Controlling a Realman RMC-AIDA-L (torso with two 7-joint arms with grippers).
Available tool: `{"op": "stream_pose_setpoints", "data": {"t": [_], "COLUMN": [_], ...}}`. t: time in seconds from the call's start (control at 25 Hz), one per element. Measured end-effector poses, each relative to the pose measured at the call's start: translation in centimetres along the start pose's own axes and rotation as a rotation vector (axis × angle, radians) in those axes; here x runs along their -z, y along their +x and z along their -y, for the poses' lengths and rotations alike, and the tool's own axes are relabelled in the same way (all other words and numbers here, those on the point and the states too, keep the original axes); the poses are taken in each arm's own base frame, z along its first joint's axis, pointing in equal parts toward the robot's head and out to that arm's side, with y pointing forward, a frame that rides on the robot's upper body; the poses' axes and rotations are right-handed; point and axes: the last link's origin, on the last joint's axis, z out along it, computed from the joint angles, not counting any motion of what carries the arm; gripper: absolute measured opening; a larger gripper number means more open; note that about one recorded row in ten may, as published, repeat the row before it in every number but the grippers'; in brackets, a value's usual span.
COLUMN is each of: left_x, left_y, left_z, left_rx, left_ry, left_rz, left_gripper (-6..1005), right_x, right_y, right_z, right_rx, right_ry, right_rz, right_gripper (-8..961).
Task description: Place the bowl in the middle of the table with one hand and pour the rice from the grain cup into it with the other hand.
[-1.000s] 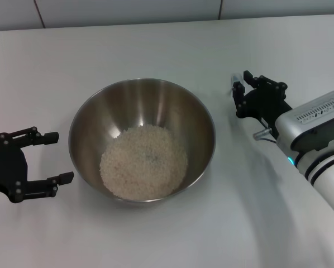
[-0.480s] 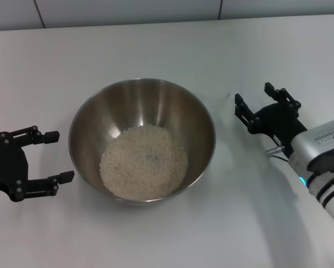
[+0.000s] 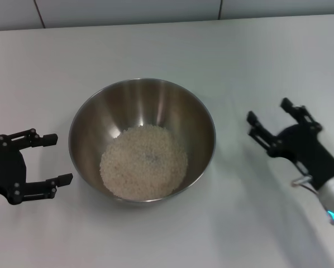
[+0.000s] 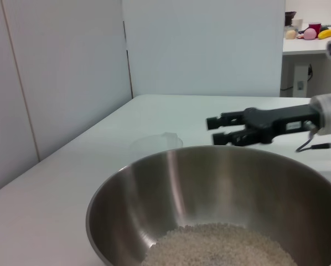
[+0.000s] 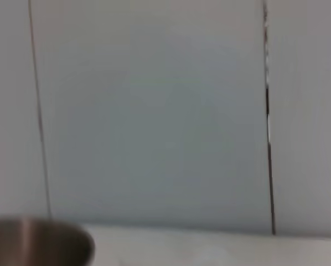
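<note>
The steel bowl [image 3: 139,100] stands in the middle of the white table [image 3: 156,44] and holds a pale heap of rice [image 3: 144,159]. My left gripper [image 3: 60,158] is open just left of the bowl, not touching it. To the bowl's right my right gripper [image 3: 267,110] is open and empty. In the left wrist view the bowl [image 4: 210,177] and rice [image 4: 221,246] fill the foreground. The translucent grain cup [image 4: 154,145] stands upright on the table behind it, apart from the right gripper [image 4: 212,130]. I cannot make the cup out in the head view.
A white panelled wall [image 3: 128,11] runs along the table's far edge. The right wrist view shows only that wall, a strip of the table and a bit of the bowl's rim [image 5: 38,244]. Far off in the left wrist view, a shelf [image 4: 312,41] carries small coloured items.
My right gripper has drawn back from the far right of the bowl toward the near right, open, leaving the cup behind. The left gripper, bowl and rice have not moved.
</note>
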Motion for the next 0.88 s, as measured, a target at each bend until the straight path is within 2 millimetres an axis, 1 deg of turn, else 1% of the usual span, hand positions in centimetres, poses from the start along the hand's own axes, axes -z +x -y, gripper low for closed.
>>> {"op": "stream_pose_setpoints", "data": {"t": [0.08, 0.16, 0.24, 0.28, 0.36, 0.44, 0.52, 0.76, 0.88], "left_x": [0.0, 0.1, 0.1, 0.1, 0.1, 0.0, 0.0, 0.0, 0.1], "left_y": [0.0, -0.1, -0.1, -0.1, 0.0, 0.0, 0.0, 0.1, 0.1], "left_z": [0.0, -0.1, -0.1, -0.1, 0.0, 0.0, 0.0, 0.0, 0.0], "left_rx": [0.000, 0.002, 0.002, 0.002, -0.001, -0.002, -0.002, 0.002, 0.008], "left_ry": [0.000, 0.001, 0.001, 0.001, 0.001, 0.001, 0.001, 0.000, -0.001], "left_rz": [0.000, 0.001, 0.001, 0.000, 0.000, 0.000, 0.000, 0.000, 0.001], "left_gripper": [814, 814, 814, 814, 814, 814, 815, 815, 815], "right_x": [1.7, 3.5, 4.7, 5.0, 4.9, 4.0, 2.5, -2.7, -4.6], "right_y": [-0.7, -2.0, -3.5, -4.3, -5.8, -7.1, -8.1, -10.2, -11.2], "right_z": [0.9, 2.3, 3.5, 4.4, 5.9, 6.7, 7.0, 6.1, 5.7], "right_rx": [-0.020, -0.027, -0.058, -0.071, -0.083, -0.059, -0.009, 0.163, 0.182], "right_ry": [-0.022, -0.067, -0.165, -0.227, -0.349, -0.451, -0.543, -0.761, -0.828], "right_rz": [0.064, 0.149, 0.217, 0.234, 0.231, 0.200, 0.153, -0.077, -0.171], "right_gripper": [819, 820, 820, 820, 820, 820, 820, 819, 819]}}
